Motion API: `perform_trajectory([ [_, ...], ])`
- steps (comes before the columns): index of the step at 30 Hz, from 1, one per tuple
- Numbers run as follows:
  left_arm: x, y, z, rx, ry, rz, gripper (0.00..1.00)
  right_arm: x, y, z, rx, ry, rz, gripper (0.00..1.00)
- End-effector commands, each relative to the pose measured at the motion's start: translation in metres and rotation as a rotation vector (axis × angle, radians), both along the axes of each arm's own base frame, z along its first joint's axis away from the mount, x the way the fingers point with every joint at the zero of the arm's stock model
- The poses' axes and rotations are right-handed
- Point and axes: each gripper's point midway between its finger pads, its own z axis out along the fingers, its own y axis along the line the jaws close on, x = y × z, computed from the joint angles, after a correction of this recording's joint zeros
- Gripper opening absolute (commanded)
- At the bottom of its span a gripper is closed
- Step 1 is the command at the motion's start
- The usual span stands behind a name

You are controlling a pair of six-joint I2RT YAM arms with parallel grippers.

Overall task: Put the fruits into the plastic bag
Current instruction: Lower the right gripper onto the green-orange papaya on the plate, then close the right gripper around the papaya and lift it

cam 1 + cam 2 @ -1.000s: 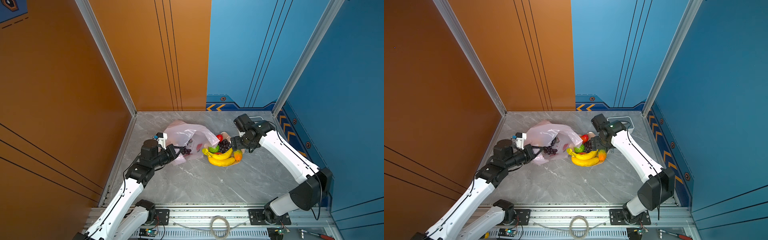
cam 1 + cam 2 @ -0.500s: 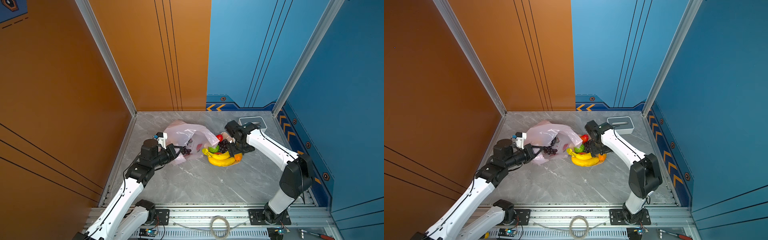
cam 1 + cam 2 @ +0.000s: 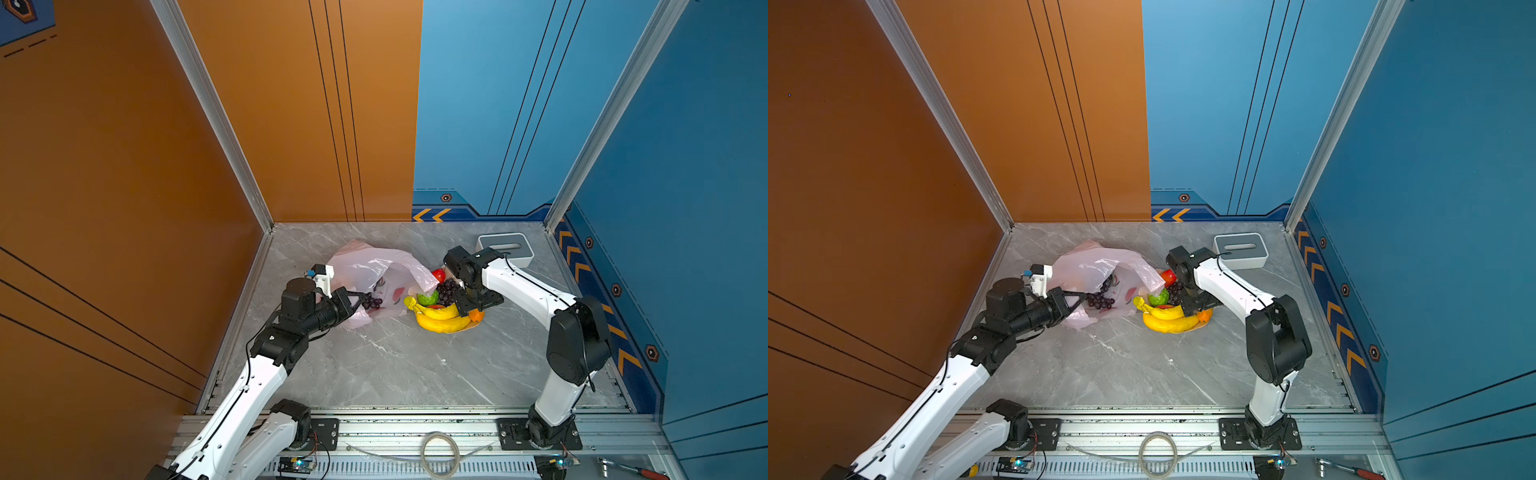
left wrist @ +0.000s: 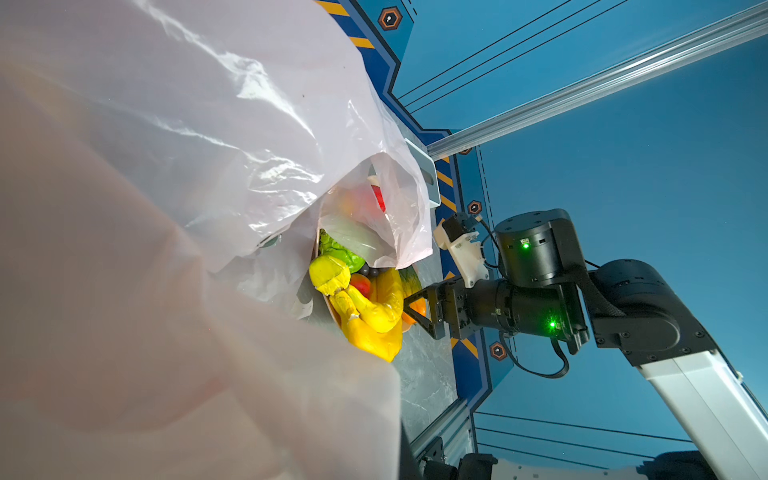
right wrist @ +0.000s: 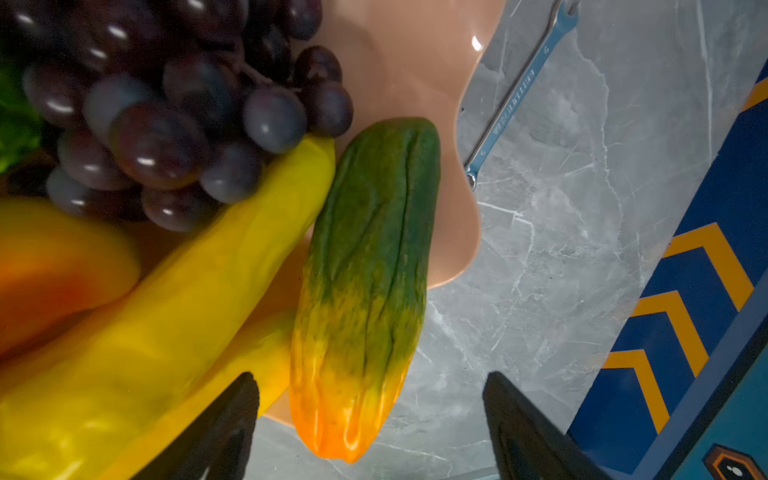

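Note:
The pale-pink plastic bag (image 3: 365, 270) (image 3: 1092, 270) lies open on the marble, with a purple grape bunch (image 3: 372, 301) at its mouth. My left gripper (image 3: 358, 300) (image 3: 1082, 300) is shut on the bag's edge; in the left wrist view the bag (image 4: 166, 187) hides its jaws. The other fruits fill a peach bowl (image 5: 415, 62): bananas (image 3: 440, 322) (image 4: 370, 320), lime (image 3: 428, 297), grapes (image 5: 166, 104), red mango (image 3: 438, 274). My right gripper (image 3: 471, 305) (image 5: 370, 376) is open astride the orange end of the green-to-orange oblong fruit (image 5: 365, 270), fingers (image 5: 232, 415) clear of it.
A white-and-grey slotted box (image 3: 505, 248) (image 3: 1241, 249) stands behind the right arm. A steel spanner (image 5: 519, 89) lies on the marble beside the bowl. Walls close in the table on three sides. A cable coil (image 3: 438, 453) sits on the front rail.
My right gripper has come from behind the bowl toward its front right edge, over the oblong fruit, and the arm's elbow swung inward. The left arm and the bag have not moved.

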Motion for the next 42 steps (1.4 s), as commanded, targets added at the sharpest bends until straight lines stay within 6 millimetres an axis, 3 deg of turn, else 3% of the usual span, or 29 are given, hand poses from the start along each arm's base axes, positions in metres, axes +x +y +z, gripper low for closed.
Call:
perform_trajectory([
  [1,0.001,0.001,0.014,-0.002,-0.030,-0.011,0.00,0.006,-0.002,-0.009,-0.030,-0.014,0.015,0.79],
  [16,0.003,0.001,0.015,-0.007,-0.028,-0.007,0.00,0.015,-0.011,-0.029,-0.031,-0.024,-0.019,0.70],
  [22,0.003,0.001,0.015,-0.010,-0.029,-0.003,0.00,0.015,-0.010,-0.030,-0.026,-0.021,-0.019,0.55],
  [31,0.001,0.001,0.016,-0.012,-0.030,-0.004,0.00,0.013,-0.009,-0.023,-0.010,-0.038,-0.020,0.40],
  [42,0.000,0.002,0.018,-0.015,-0.036,0.001,0.00,0.009,-0.009,0.001,0.003,-0.082,-0.018,0.35],
])
